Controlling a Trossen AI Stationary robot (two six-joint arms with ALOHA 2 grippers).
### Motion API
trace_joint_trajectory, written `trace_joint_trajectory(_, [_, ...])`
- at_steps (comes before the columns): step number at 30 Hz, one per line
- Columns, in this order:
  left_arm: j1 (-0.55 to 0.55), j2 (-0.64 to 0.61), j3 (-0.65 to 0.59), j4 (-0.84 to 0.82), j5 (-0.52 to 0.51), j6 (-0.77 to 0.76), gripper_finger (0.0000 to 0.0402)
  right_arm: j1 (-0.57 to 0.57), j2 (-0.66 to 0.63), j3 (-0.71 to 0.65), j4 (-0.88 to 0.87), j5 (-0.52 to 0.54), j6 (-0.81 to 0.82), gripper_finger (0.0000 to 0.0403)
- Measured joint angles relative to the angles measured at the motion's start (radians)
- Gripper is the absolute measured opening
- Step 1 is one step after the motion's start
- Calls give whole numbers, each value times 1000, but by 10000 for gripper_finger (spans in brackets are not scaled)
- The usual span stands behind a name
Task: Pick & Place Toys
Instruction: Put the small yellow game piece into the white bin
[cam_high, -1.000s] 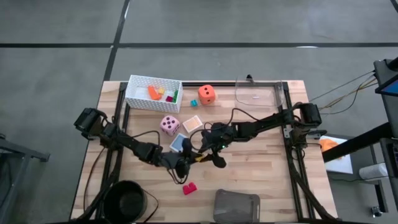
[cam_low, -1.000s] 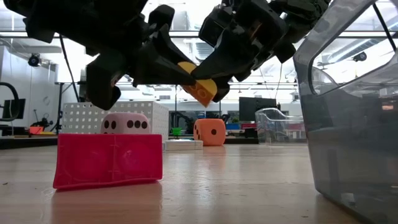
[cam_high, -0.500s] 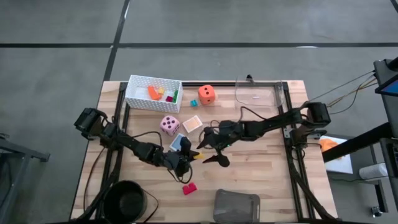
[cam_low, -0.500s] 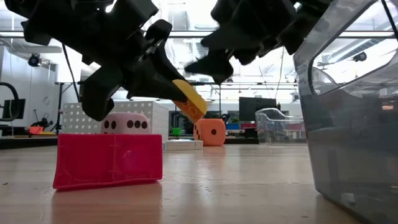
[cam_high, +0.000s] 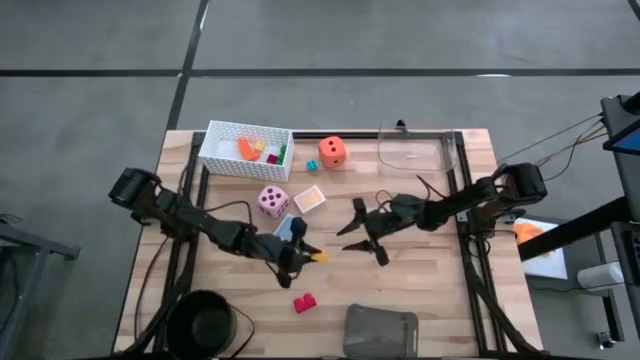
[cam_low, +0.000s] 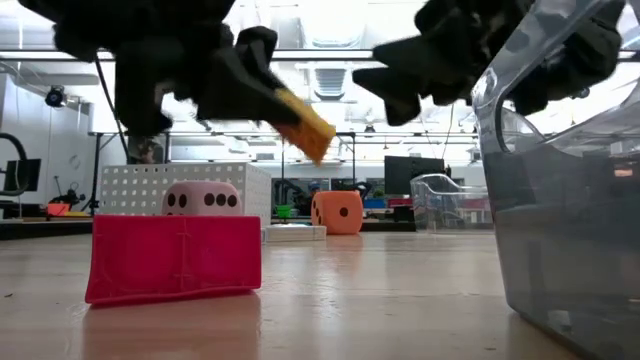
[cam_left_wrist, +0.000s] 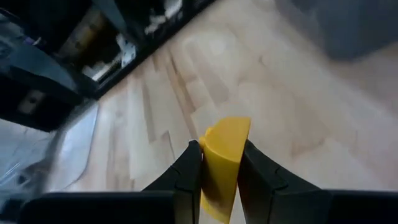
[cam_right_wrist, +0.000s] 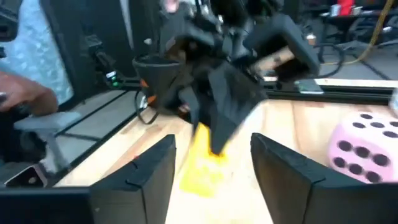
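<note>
Your left pincer (cam_high: 306, 254) is clamped on the yellow brick (cam_left_wrist: 222, 158), lifted clear of the table (cam_high: 420, 300) so it can travel to the white basket (cam_high: 245, 150). Your right pincer (cam_high: 366, 233), just beside it, gapes wide and empty, out of the way.

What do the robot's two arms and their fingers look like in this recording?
Both arms are matte black, jointed in slim segments, with loose black cables looping alongside. The left gripper and right gripper each end in two dark, flat, tapering fingers. No markings or labels are legible.
</note>
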Motion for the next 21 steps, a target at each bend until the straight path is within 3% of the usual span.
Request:
trace_joint_trajectory(9, [115,-84,-116,224,241,-91,69,0,-14,-88,15,30,14,161])
trace_joint_trajectory(15, [208,-176,-249,418,269,-179,69,0,-12,-92,19,21,-13,146])
trace_joint_trajectory(21, [309,-317,-353,425,267,-260,69,0,-12,-95,13,-29,-51,144])
